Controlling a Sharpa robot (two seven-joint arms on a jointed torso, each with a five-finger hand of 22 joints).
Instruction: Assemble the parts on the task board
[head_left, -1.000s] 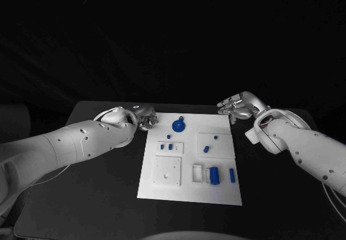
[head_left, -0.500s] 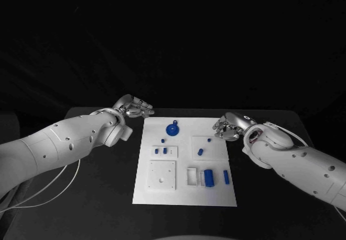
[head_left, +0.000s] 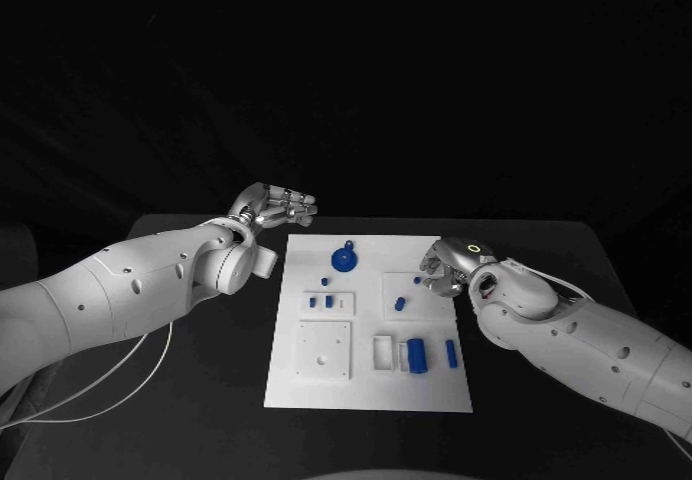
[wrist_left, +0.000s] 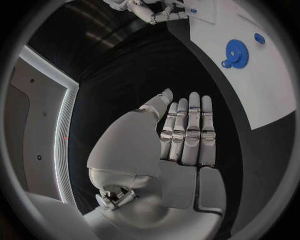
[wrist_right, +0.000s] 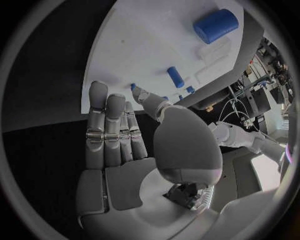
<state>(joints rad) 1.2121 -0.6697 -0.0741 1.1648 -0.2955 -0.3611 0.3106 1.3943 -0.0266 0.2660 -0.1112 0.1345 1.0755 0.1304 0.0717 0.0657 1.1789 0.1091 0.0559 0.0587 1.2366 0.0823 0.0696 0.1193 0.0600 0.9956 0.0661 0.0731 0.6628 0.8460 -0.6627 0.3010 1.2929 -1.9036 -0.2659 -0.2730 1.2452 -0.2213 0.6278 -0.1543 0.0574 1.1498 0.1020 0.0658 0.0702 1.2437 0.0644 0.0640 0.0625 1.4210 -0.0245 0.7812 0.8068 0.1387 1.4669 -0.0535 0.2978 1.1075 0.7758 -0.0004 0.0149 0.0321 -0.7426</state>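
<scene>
While the left hand (head_left: 277, 207) hangs over the black table (head_left: 173, 400) just beyond the far left corner of the board (head_left: 368, 385), its fingers (wrist_left: 187, 127) are stretched out straight and side by side, and it holds nothing. From its wrist camera the palm is flat and bare, with the board's corner near the fingertips.

At the right edge of the board, the right hand (head_left: 444, 268) is low, about level with the upper right plate. Its fingers (wrist_right: 109, 125) are also straight and close together, the thumb set a little apart, and nothing is in its grasp. I cannot tell if the fingertips touch the board.

On the board, a blue gear (head_left: 345, 258) with a small knob lies near the far edge. Two small pegs (head_left: 320, 298) stand on a little raised plate at the left, and another peg (head_left: 398, 302) lies on a plate just beside the right hand. Nearer to the robot there is a square plate (head_left: 327, 350), then a blue cylinder (head_left: 415, 355) in a white holder, and a thin blue bar (head_left: 450, 351) at its right.
</scene>
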